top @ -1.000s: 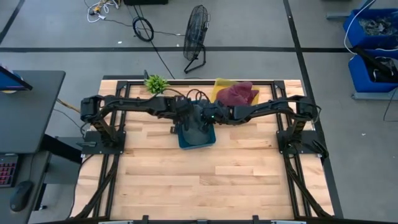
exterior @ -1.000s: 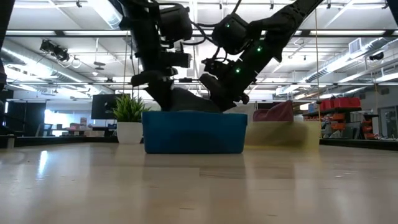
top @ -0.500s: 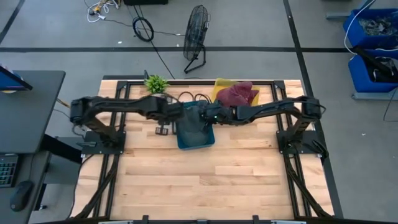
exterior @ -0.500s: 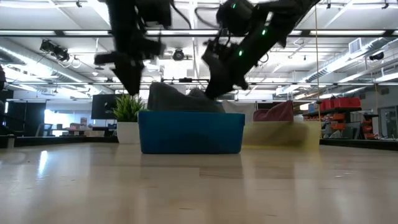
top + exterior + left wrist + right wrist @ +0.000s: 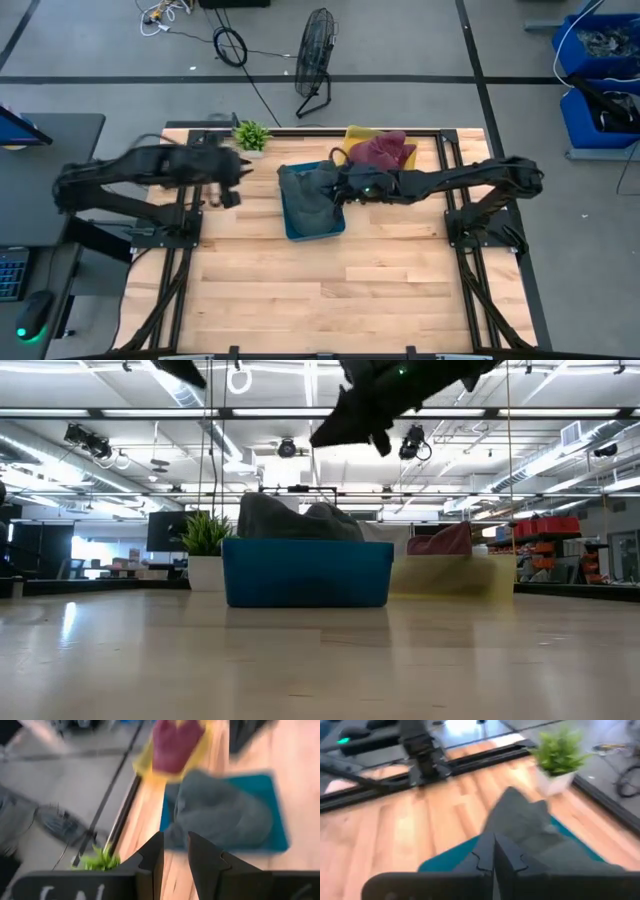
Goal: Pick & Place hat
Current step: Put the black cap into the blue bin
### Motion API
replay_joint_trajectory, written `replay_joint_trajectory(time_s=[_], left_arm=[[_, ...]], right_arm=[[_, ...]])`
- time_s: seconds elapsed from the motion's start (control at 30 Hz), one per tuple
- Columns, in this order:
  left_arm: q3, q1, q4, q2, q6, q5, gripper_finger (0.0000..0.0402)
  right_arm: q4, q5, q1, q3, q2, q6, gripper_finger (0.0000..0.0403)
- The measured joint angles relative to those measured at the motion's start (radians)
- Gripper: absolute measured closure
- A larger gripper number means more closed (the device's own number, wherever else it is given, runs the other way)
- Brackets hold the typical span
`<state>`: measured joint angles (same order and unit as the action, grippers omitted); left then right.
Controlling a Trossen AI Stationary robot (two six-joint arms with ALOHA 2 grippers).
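Right gripper point(image 5: 340, 187) clenched, fingers together with nothing between them (right wrist view: closed pair point(image 5: 493, 854) above the hat). It hangs just over the right edge of the bin, clear of the hat; in the low view it is well above the bin rim point(image 5: 345, 422)

Left gripper point(image 5: 228, 190) at the table's left side, well apart from the bin, near the plant. Fingers point(image 5: 152, 855) stand a little apart with a narrow gap; nothing held

Hat point(image 5: 310, 190): grey, soft, lying in the bin point(image 5: 318, 228), bulging above the rim in the low view point(image 5: 290, 520). Part of it drapes over the left edge of the bin. Neither gripper touches it

Bin: blue, on the table point(image 5: 330, 290) near its far middle. Beside it on the right, a yellow tray point(image 5: 352, 140) with a maroon cloth point(image 5: 385, 150) in it. Plant point(image 5: 251, 133) at the far left edge of the table

Progress, as judged: the place step looks done, hat is in the bin and free of both grippers. Left to do appears only to be clearing the arms away. Possible snag: the hat sits high and loose, and the overhanging part could slip out if brushed
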<state>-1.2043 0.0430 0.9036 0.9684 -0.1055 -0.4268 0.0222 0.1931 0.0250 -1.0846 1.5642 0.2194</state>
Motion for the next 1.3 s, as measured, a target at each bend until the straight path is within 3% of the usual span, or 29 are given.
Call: replay_joint_trajectory(time_s=[0.23,0.33,0.63,0.7,1.07,1.3], left_arm=[[0.001,-0.104,-0.054,-0.173,0.075,0.023,0.0314],[0.05,-0.134,-0.145,-0.206,0.041,-0.021,0.0314],[0.521,-0.108,-0.699,-0.328,-0.05,-0.067,0.0314],[0.59,-0.092,-0.78,-0.342,-0.028,-0.067,0.0314],[0.836,-0.077,-0.871,-0.351,0.201,-0.067,0.0314],[0.862,-0.077,-0.937,-0.354,0.182,-0.066,0.0314]], right_arm=[[0.12,0.008,-0.023,0.003,0.191,-0.044,0.0394],[0.17,0.017,-0.007,0.003,0.27,-0.044,0.0394],[0.183,0.016,0.072,-0.001,0.371,0.061,0.0394],[0.172,0.016,0.087,-0.002,0.381,0.064,0.0394],[0.139,-0.017,0.104,-0.002,0.398,0.105,0.0394],[0.185,-0.09,0.07,0.007,0.305,0.057,0.0394]])
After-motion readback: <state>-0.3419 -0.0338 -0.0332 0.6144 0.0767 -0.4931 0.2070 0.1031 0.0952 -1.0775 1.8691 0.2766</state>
